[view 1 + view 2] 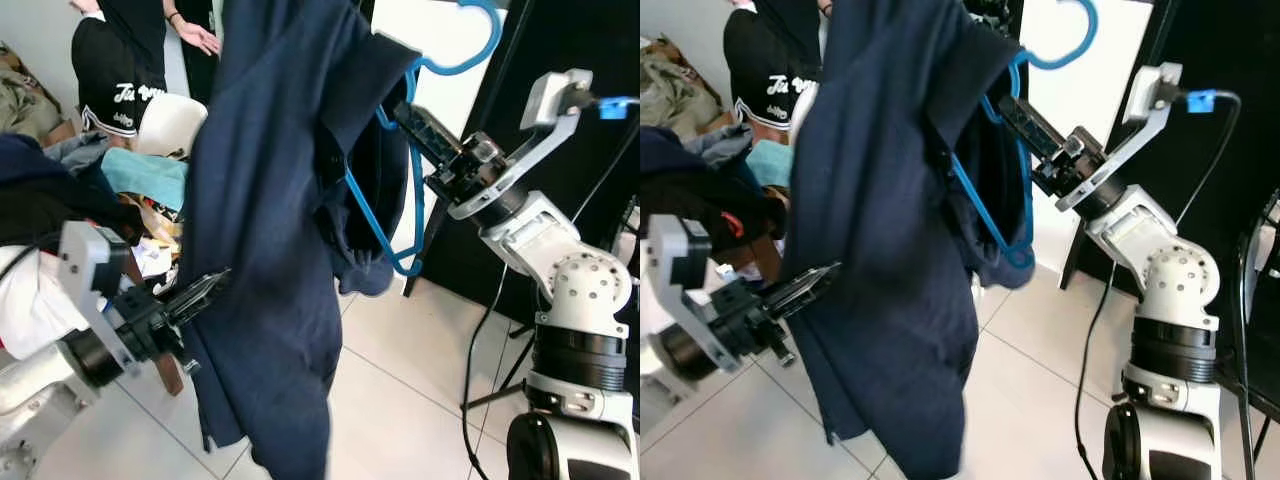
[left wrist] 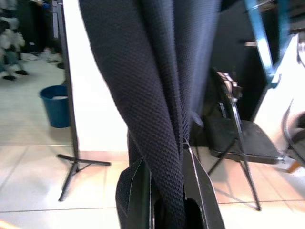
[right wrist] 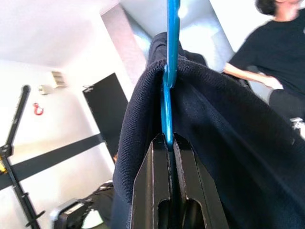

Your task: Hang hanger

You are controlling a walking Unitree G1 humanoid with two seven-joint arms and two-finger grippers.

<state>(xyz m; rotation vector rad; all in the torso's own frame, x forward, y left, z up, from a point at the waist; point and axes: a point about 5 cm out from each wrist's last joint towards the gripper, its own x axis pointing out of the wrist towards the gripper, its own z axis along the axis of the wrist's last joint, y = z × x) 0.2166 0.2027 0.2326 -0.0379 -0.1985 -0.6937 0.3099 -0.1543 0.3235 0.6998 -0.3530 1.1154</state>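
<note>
Blue hanger (image 1: 400, 190), navy garment (image 1: 270, 250), black jaws, white floor tiles (image 1: 400, 400)

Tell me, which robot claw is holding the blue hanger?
The right gripper, raised high, is clamped on the blue hanger. The left gripper, lower down, pinches the navy shirt instead.

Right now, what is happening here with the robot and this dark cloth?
The robot holds up a blue hanger with a navy garment draped over it. The right gripper is shut on the hanger's blue frame, just below the hook. The left gripper pinches the garment's side. The hook is not on any rail yet, so the hanging is not done. A person stands behind, near a pile of clothes.
</note>
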